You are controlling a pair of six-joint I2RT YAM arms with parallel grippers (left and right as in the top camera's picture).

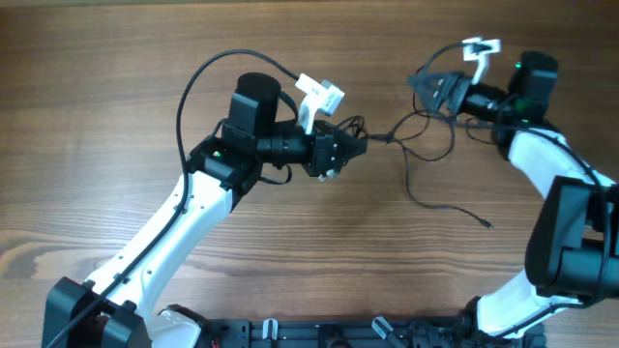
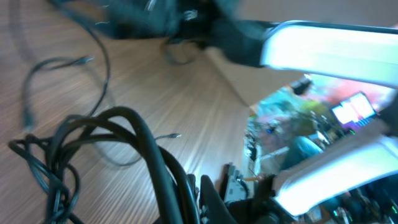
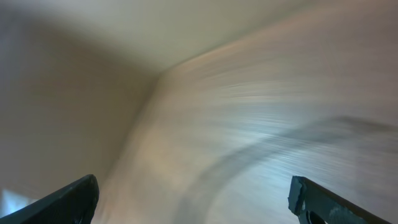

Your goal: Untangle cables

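The thin black cables (image 1: 418,130) hang in loose loops from my left gripper over the middle of the wooden table, with one end trailing to a small plug (image 1: 488,225). My left gripper (image 1: 346,147) is shut on a bunch of the cables at their left end. In the left wrist view the cables (image 2: 43,163) form a tangle at the left, and several strands run down between my fingers (image 2: 200,194). My right gripper (image 1: 432,90) is at the upper right end of the loops. In the blurred right wrist view its fingers (image 3: 196,208) are wide apart with nothing between them.
The wooden table (image 1: 116,106) fills the overhead view. A thicker black arm cable (image 1: 198,82) arches over my left arm. The arm bases and a black rail (image 1: 319,333) sit along the front edge.
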